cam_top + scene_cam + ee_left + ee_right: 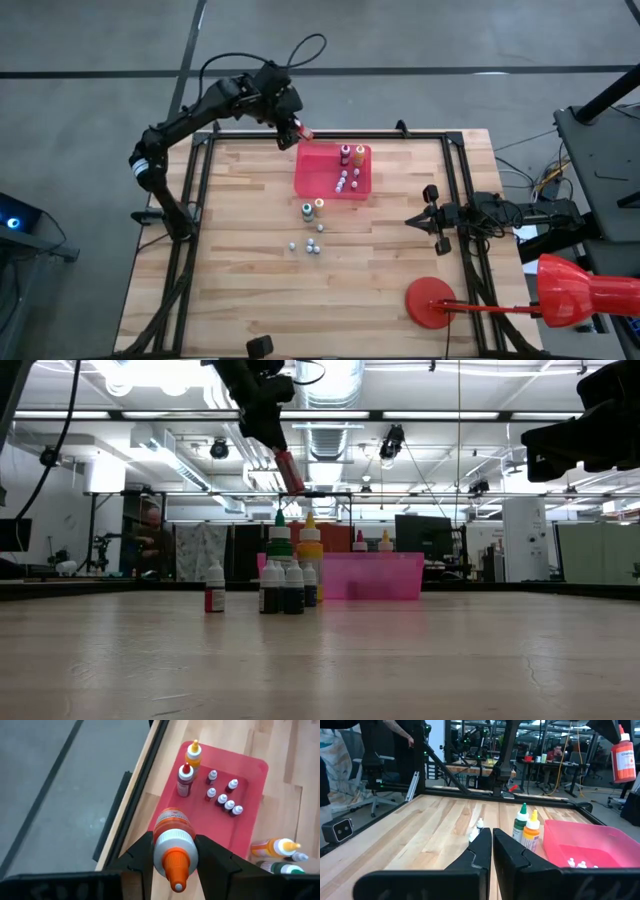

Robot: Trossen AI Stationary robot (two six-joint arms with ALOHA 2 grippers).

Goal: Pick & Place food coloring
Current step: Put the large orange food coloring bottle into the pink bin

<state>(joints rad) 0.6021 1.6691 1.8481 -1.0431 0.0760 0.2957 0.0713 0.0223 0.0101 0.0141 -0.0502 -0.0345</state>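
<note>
My left gripper (296, 126) hangs above the far left corner of the red tray (306, 180), shut on an orange food coloring bottle (171, 832), also in the low view (290, 470). In the tray stand a yellow-capped bottle (193, 752), a dark red one (184, 781) and several tiny bottles (223, 800). On the wood nearer the front stand a green bottle (521, 822), an orange-yellow one (532, 831) and several tiny bottles (314, 245). My right gripper (412, 220) waits shut at the table's right side. My left gripper pinches the orange bottle at its white collar (161, 844), just below the orange cap, between its two fingers (139, 855). The fingers slant down from the table's far left side. The bottle is lifted clear and hangs tilted, its body below the fingers and its cap toward the wrist.
A red stand with a round base (430, 301) and a red cone (580, 290) sits at the near right corner. Black rails (205, 170) frame the table. A person (150, 530) is in the room behind.
</note>
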